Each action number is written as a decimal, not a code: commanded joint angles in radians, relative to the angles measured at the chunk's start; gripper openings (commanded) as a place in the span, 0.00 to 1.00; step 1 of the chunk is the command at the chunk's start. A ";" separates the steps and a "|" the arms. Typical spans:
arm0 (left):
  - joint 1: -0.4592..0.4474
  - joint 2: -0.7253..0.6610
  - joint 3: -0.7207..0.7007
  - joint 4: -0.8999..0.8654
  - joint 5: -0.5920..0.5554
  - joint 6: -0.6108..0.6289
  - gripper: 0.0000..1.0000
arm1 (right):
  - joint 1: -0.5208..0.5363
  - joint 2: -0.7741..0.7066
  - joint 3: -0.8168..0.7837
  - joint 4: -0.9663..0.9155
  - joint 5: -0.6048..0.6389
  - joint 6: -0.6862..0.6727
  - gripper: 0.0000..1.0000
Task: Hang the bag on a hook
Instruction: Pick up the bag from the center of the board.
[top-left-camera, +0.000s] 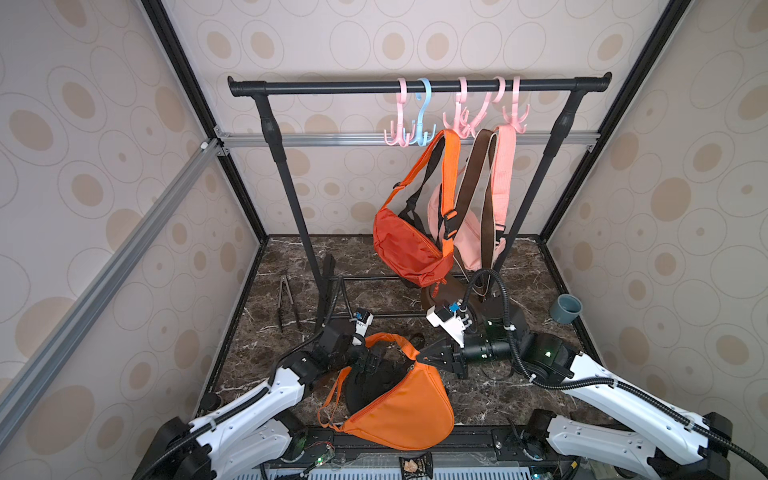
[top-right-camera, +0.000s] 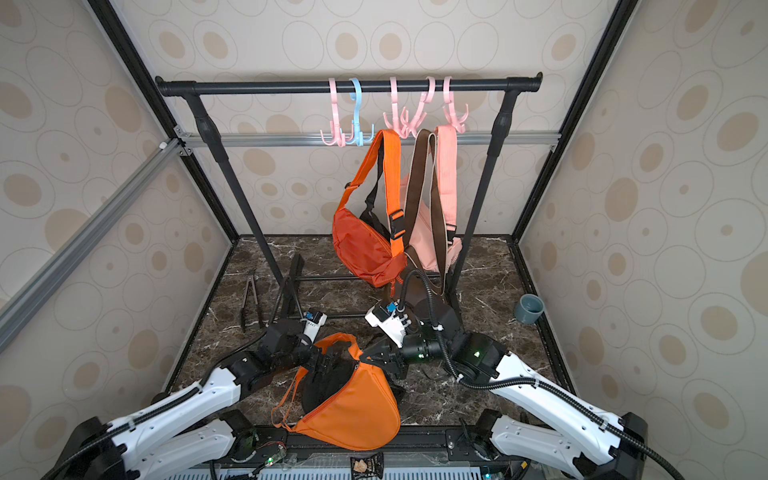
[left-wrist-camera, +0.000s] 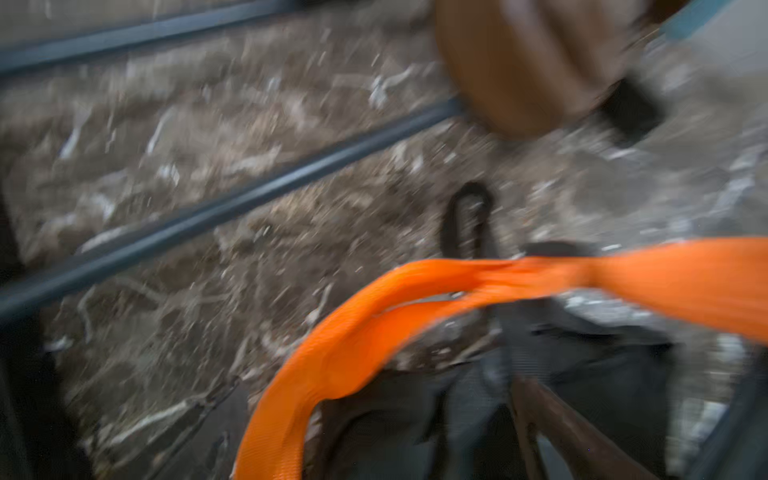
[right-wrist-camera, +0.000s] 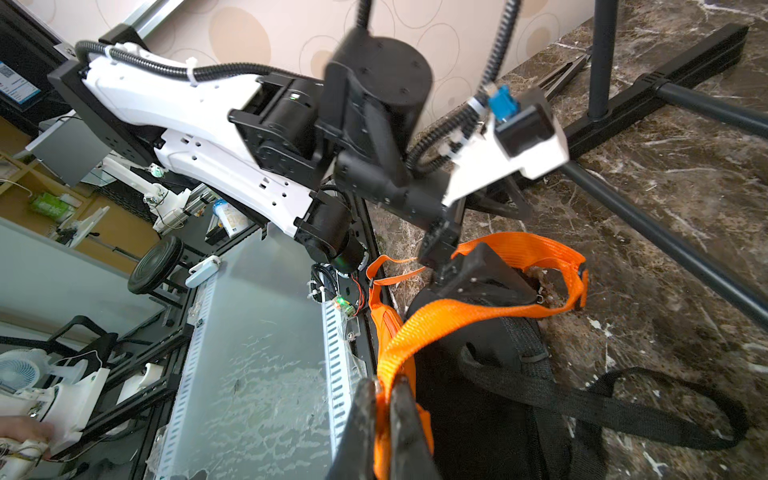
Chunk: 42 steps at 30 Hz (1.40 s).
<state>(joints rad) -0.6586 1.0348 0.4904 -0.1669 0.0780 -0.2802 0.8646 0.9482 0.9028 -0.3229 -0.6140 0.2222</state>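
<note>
Marble floor (top-left-camera: 519, 395), empty grey cup (top-left-camera: 566, 308)

Bright, even top views; left wrist view heavily motion-blurred.

No text can be read anywhere: the blue-and-white label (right-wrist-camera: 16, 85) at nine o'clock of the right wrist view carries print too small to make out.

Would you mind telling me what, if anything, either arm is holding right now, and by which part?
The right gripper is shut on the orange bag's strap. The left gripper is open, holding nothing.
</note>
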 joint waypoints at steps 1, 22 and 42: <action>-0.003 0.038 0.047 -0.051 -0.115 -0.005 1.00 | 0.001 -0.049 0.056 -0.017 -0.032 -0.021 0.00; -0.003 -0.164 0.146 -0.120 -0.313 0.044 0.00 | -0.002 -0.192 0.183 -0.185 0.256 -0.085 0.00; -0.012 0.204 1.220 -0.181 -0.184 0.224 0.00 | -0.036 -0.017 0.551 -0.032 0.670 -0.078 0.58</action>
<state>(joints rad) -0.6621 1.1942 1.5635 -0.3180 -0.1806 -0.0914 0.8326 0.9024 1.3933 -0.4427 0.0425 0.1616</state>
